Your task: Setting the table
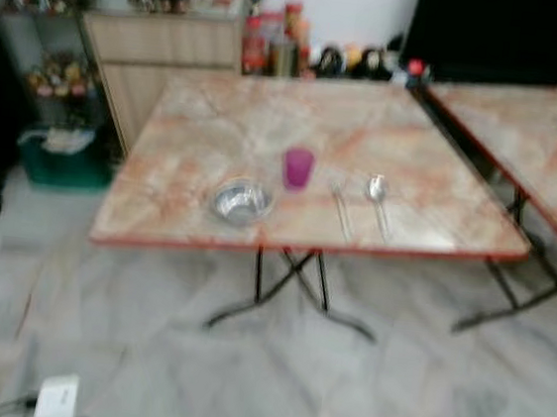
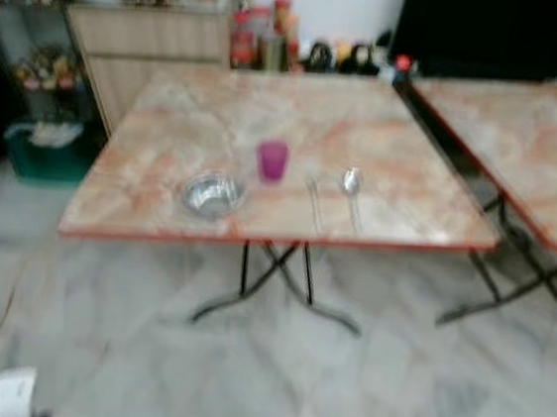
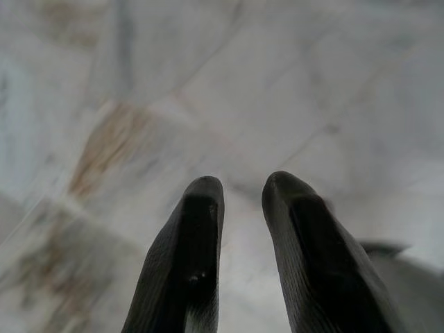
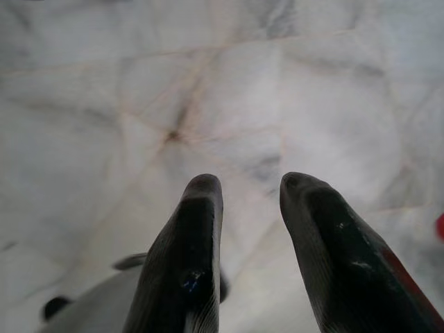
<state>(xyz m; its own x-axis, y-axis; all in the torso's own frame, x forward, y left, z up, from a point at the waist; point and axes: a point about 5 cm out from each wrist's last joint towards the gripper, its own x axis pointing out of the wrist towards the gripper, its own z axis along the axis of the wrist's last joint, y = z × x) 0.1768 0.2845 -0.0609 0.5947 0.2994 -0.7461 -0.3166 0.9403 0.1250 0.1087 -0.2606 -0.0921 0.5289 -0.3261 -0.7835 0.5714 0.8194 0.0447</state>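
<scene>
Tableware already sits on the marble-patterned folding table, grouped near its front edge: a small metal bowl, a purple cup just behind and to the right of it, then a thin utensil, too blurred to name, and a spoon lying side by side with handles toward the edge. The grouping reads as one place setting, kept close to the edge for a seated diner's reach. Head views are blurred, and the table stands well apart from the robot across marble floor. Left gripper hangs over floor tiles, fingers slightly spread, holding nothing. Right gripper likewise: spread, empty, pointing at floor. A second table stands to the right, and a wooden cabinet behind.
</scene>
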